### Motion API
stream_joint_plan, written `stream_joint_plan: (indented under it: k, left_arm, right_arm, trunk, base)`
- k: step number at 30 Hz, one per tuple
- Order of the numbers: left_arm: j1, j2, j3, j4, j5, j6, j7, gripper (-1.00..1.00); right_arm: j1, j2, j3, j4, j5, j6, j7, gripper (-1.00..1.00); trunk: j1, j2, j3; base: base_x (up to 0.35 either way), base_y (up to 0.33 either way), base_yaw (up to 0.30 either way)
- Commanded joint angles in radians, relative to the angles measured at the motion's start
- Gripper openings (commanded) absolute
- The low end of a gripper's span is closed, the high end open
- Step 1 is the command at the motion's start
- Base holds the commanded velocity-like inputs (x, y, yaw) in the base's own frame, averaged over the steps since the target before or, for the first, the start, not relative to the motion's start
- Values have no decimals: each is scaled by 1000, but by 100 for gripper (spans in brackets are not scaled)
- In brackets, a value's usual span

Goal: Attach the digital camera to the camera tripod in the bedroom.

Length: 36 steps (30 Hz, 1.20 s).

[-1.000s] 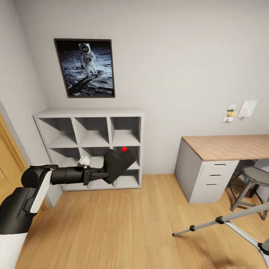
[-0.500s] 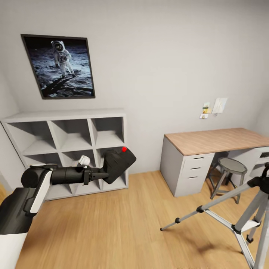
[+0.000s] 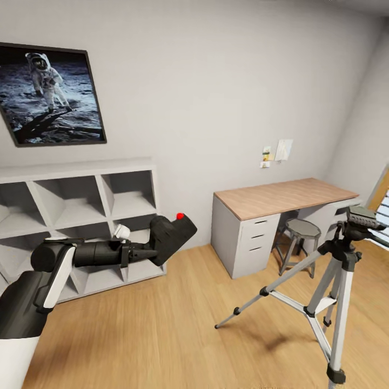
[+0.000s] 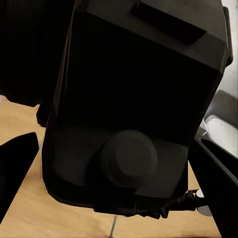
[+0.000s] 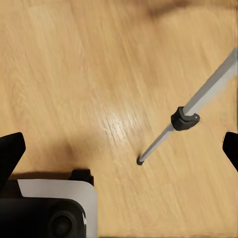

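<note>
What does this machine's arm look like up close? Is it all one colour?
No. The left arm has glossy black rounded segments with white panels along the side and a white lower section. A black cylindrical forearm narrows to the left tool, a slim black two-fingered clamp with a small white knob beside the wrist. No loose cables show.

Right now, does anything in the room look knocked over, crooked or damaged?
Nothing stands out. The camera tripod stands upright on splayed legs, and the digital camera sits, tilted, in the left tool.
</note>
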Motion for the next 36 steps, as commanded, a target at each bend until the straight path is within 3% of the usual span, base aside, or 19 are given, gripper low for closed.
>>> stream_joint_plan:
  k: [1, 36]
  left_arm:
    - [-1, 1, -1, 0, 4, 6, -1, -100]
    - [-1, 1, -1, 0, 4, 6, -1, -100]
  right_arm:
    - [-2, -1, -9, 5, 8, -7, 2, 100]
    - [-2, 0, -9, 5, 8, -6, 2, 100]
  trunk:
    - [1, -2, -2]
    - [1, -2, -2]
  base:
    - [0, 0, -300]
    - [68, 17, -300]
